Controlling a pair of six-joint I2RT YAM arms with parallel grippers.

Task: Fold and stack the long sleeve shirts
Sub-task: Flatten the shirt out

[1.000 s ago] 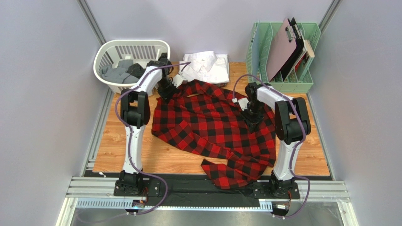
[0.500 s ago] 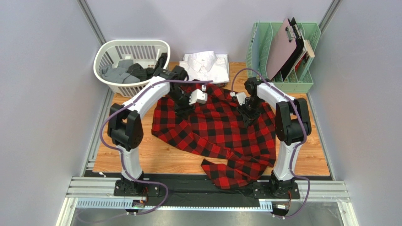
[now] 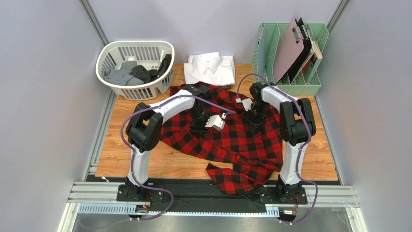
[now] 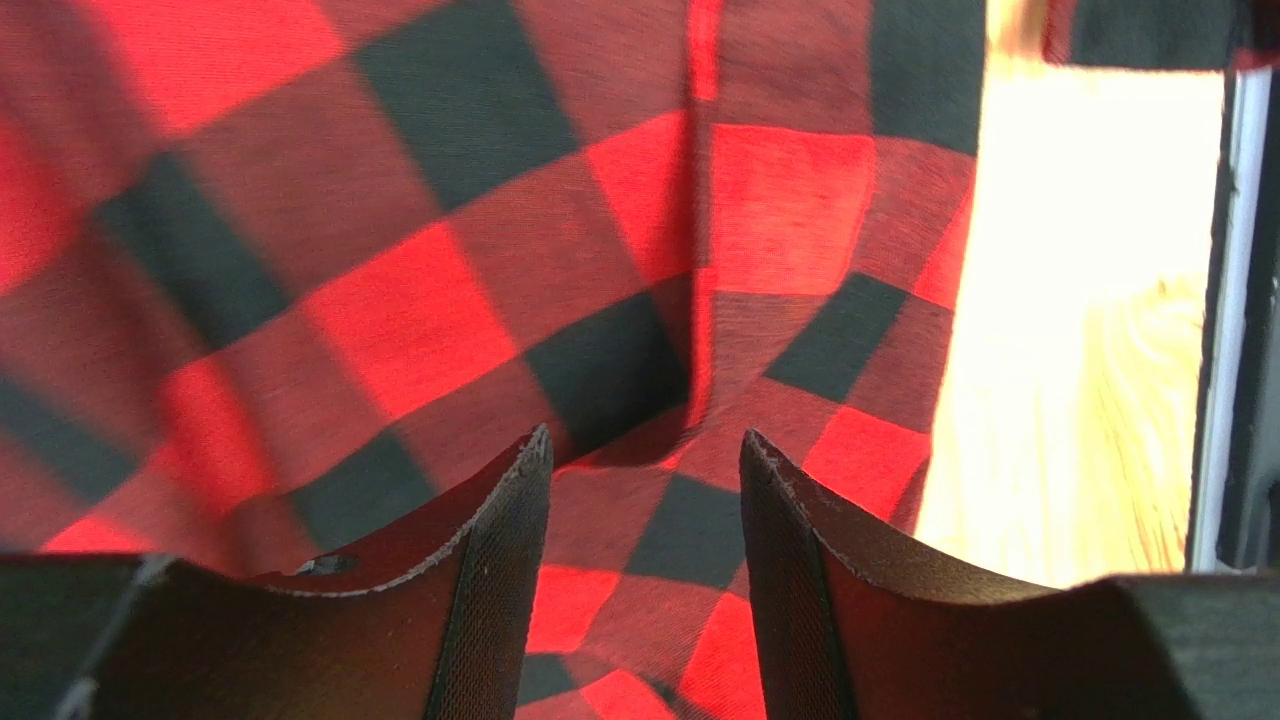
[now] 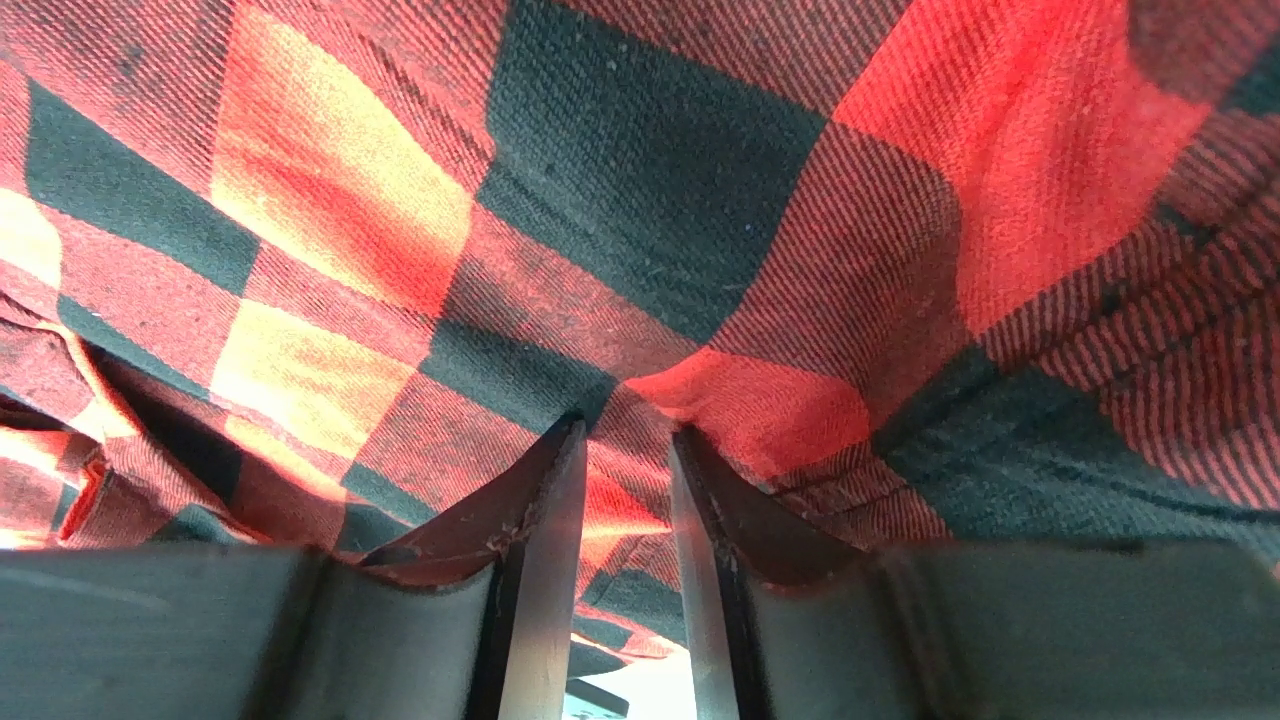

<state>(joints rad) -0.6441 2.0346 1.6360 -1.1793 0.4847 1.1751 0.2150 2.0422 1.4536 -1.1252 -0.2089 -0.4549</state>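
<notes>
Red-and-black flannel shirt [image 3: 227,140]: spread open and rumpled across the middle of the wooden worktop [image 3: 125,154], with one part trailing to the near edge between the arm bases.
Left gripper [image 4: 639,450]: released; its fingers stand apart over the left half of the flannel with nothing between them, and bare wood shows just past the cloth edge in the wrist view.
Right gripper [image 5: 624,428]: part open just over the flannel, with no cloth pinched between the narrow fingertips; it sits on the shirt's right half, towards the far side.
White shirt [image 3: 210,67]: folded, collar up, at the far edge, between the laundry basket [image 3: 116,53] and the green file rack [image 3: 300,87].
Dark shirt [image 3: 145,72]: heaped inside the basket, beside grey cloth.
</notes>
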